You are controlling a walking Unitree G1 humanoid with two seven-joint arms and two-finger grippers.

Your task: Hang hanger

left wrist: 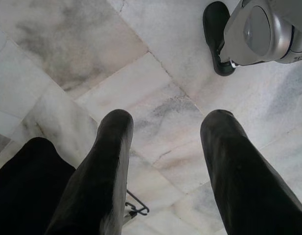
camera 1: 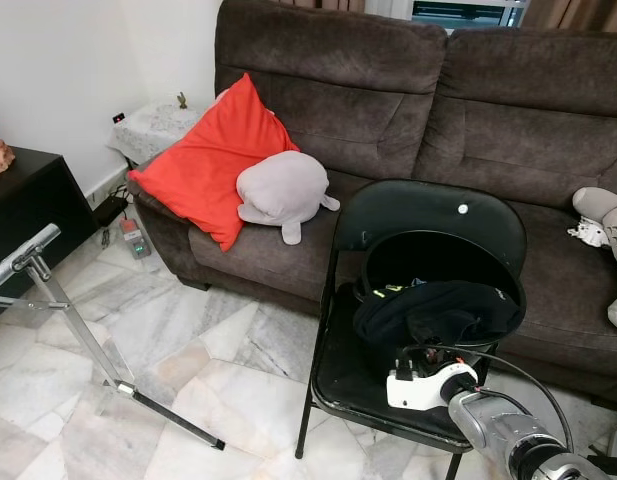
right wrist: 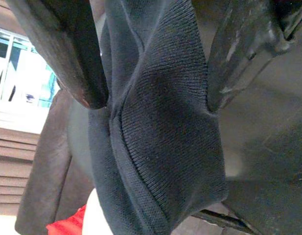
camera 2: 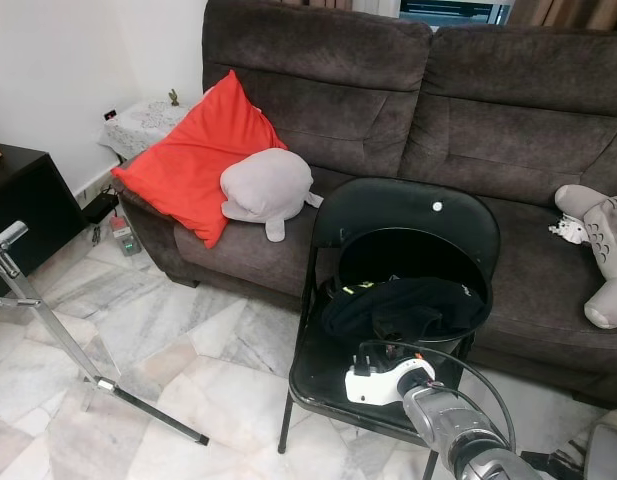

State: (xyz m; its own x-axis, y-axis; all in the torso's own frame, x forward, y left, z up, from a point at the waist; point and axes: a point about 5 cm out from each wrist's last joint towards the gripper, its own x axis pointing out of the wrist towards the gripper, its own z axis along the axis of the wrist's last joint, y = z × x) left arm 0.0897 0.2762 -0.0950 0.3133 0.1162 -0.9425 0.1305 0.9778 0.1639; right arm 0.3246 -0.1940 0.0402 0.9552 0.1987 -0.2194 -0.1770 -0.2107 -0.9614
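A dark knit garment (camera 1: 438,310) lies heaped over the front rim of a round black basket (camera 1: 384,252) on a black folding chair (camera 1: 418,207). My right gripper (right wrist: 151,100) reaches up to it from the lower right. Its fingers (right wrist: 84,73) stand open on both sides of the cloth, and the fabric hangs loose between them. In the eye views the fingertips are hidden under the garment, behind the white wrist piece (camera 1: 428,385). A metal rack (camera 1: 50,290) stands on the floor at the left. My left gripper (left wrist: 165,117) hangs open over the marble floor, holding nothing.
Behind the chair is a brown sofa (camera 1: 388,100) with a red cushion (camera 1: 213,160) and a grey plush toy (camera 1: 283,190). A black cabinet (camera 1: 23,205) stands at the far left. My own foot (left wrist: 217,39) is on the tiles.
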